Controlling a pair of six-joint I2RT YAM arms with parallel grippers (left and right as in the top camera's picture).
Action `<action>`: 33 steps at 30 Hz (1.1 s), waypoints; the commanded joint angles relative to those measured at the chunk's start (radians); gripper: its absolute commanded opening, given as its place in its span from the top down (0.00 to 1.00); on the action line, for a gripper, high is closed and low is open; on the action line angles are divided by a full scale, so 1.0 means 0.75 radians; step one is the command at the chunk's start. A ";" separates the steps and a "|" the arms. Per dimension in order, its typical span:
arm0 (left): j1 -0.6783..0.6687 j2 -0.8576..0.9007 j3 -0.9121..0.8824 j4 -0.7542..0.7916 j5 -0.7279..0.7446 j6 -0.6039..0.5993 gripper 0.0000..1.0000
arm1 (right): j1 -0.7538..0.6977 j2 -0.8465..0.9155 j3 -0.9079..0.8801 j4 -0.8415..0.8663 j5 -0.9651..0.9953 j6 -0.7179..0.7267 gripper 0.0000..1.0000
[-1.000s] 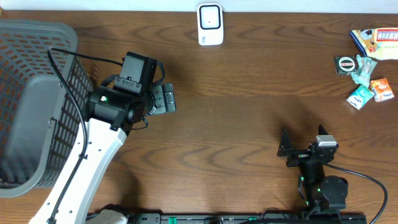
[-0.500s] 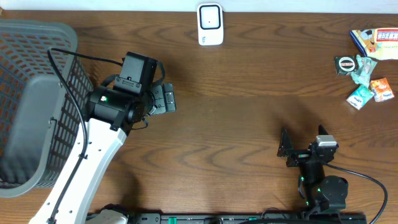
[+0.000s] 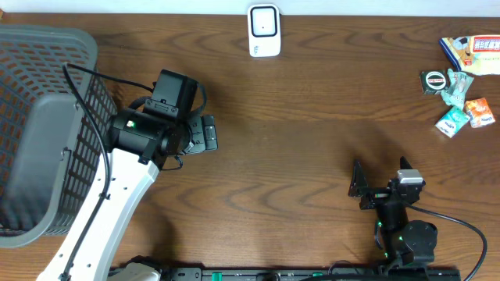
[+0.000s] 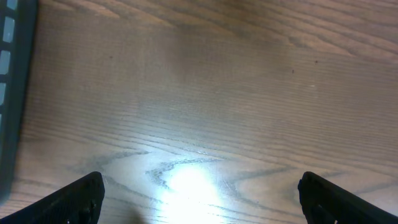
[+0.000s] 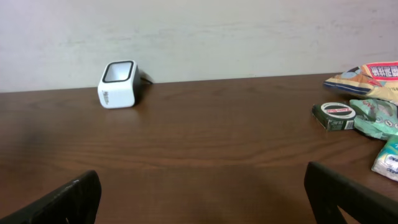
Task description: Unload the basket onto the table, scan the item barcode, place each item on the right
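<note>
Two arms on show, neither gripping anything. Far left of the overhead frame: grey mesh basket [image 3: 31, 55], partly cut off by the edge. Just right of it, left gripper [image 3: 205, 134] over the bare wooden table [image 3: 312, 140], jaws released and wide, only wood grain and a patch of glare between them in the wrist view. Top centre: white scanner [image 3: 264, 30] near the back edge, dark window on its upper face. Lower right: right gripper [image 3: 379, 181], jaws likewise spread and empty, looking toward the scanner and the goods. Upper right corner: things to be scanned in a loose cluster, namely snack bag [image 3: 473, 53] at the frame edge, dark box [image 3: 432, 80], teal packets [image 3: 451, 121] and orange packet [image 3: 479, 112], all well apart from both arms and from the scanner.

Likely step in hand: left arm drawing back, right arm still, no item picked yet. Picking best done with the right arm, being nearer. Take the dark box, most exposed on the cluster's left side, to avoid dragging its neighbours. Come down with jaws wide, straddle the narrow sides, close only once centred. Leave the printed faces uncovered. Barcode position not readable from here, so expect to turn the piece in front of the scanner window.
</note>
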 commanded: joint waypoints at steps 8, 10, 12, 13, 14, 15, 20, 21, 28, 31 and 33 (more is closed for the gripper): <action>-0.005 -0.012 -0.166 0.021 -0.012 0.006 0.02 | -0.001 -0.009 -0.002 -0.006 0.005 -0.021 0.01; -0.005 -0.034 -0.231 0.082 -0.011 0.007 0.02 | -0.001 -0.009 -0.002 -0.006 0.005 -0.021 0.01; -0.005 -0.070 -0.316 0.163 -0.004 0.008 0.02 | -0.001 -0.009 -0.002 -0.006 0.005 -0.021 0.01; -0.005 -0.096 -0.369 0.216 0.007 0.013 0.02 | -0.001 -0.009 -0.002 -0.006 0.005 -0.021 0.01; -0.005 -0.123 -0.415 0.268 0.022 0.034 0.02 | -0.001 -0.009 -0.002 -0.006 0.005 -0.021 0.01; -0.005 -0.157 -0.468 0.337 0.037 0.061 0.02 | -0.001 -0.009 -0.002 -0.006 0.005 -0.021 0.01; -0.005 -0.363 -0.725 0.669 0.071 0.169 0.02 | -0.001 -0.009 -0.002 -0.006 0.005 -0.021 0.01; -0.005 -0.402 -0.766 0.716 0.070 0.179 0.03 | -0.001 -0.009 -0.002 -0.006 0.005 -0.021 0.01; 0.081 -0.717 -1.063 1.003 0.101 0.244 0.02 | -0.001 -0.009 -0.002 -0.006 0.005 -0.021 0.01; 0.155 -0.838 -1.174 1.104 0.160 0.289 0.03 | -0.001 -0.009 -0.002 -0.006 0.005 -0.021 0.01; 0.196 -0.896 -1.233 1.171 0.235 0.354 0.03 | -0.001 -0.009 -0.002 -0.006 0.005 -0.021 0.01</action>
